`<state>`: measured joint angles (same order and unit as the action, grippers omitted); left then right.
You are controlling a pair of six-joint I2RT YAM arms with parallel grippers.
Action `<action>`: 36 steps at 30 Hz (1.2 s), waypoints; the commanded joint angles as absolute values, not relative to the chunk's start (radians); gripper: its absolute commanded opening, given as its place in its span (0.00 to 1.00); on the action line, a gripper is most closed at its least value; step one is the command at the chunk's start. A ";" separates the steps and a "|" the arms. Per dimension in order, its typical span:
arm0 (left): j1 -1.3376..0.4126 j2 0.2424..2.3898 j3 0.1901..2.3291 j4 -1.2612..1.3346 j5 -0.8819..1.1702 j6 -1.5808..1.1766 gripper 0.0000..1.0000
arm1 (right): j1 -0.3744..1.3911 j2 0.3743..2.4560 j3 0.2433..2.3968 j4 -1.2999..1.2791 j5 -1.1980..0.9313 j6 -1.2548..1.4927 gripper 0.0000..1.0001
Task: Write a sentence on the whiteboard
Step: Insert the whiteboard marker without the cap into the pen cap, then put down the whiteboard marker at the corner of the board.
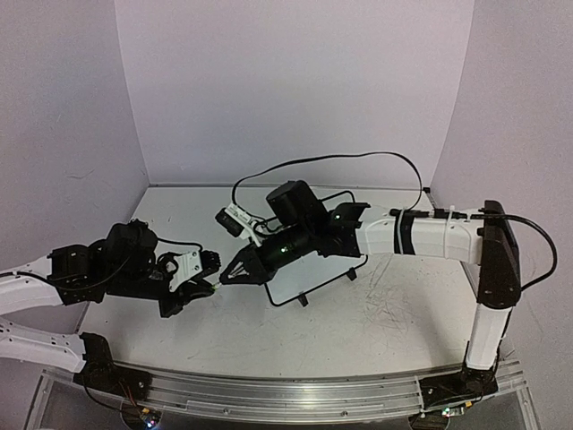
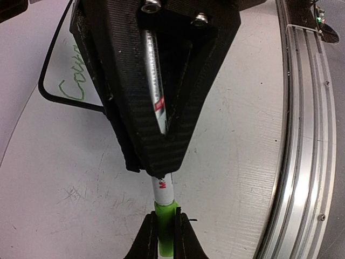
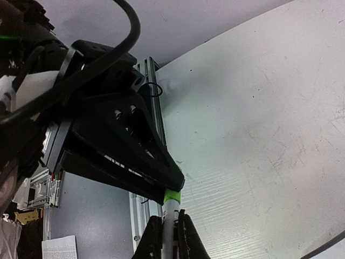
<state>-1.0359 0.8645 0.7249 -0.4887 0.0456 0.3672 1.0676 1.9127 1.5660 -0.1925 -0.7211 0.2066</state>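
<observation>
A small black-framed whiteboard (image 1: 309, 271) stands on its feet near the middle of a scuffed white table (image 1: 385, 313). The right arm reaches across in front of the board and hides much of it. Just in front of the whiteboard's left corner, the two grippers meet tip to tip over the tabletop, with a marker (image 2: 163, 190) bridging them. The right gripper (image 1: 235, 274) is clamped on the marker's white barrel. The left gripper (image 1: 209, 285) is closed around the marker's green cap (image 2: 165, 218), which sits against the end of the barrel. In the left wrist view, the rounded corner of the whiteboard shows behind the right gripper. On it is the start of the sentence (image 2: 73, 90), thin green handwriting whose first letters look like "Cou". The rest of the sentence is hidden.
</observation>
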 commanded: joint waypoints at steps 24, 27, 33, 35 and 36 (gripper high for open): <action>-1.062 0.766 0.755 -0.204 0.036 0.273 0.62 | 0.943 1.440 0.777 0.211 -0.680 0.649 0.00; -1.060 0.783 0.796 -0.205 0.016 0.225 0.66 | 0.861 1.303 0.592 0.149 -0.669 0.658 0.00; -1.061 0.859 0.936 -0.253 -0.094 0.049 0.70 | 0.633 1.164 0.320 0.146 -0.701 0.687 0.03; -1.061 0.875 0.966 -0.259 -0.103 -0.021 0.71 | 0.612 1.183 0.296 0.141 -0.666 0.701 0.08; -1.060 0.878 0.979 -0.259 -0.115 -0.055 0.71 | 0.601 1.204 0.281 0.142 -0.658 0.701 0.08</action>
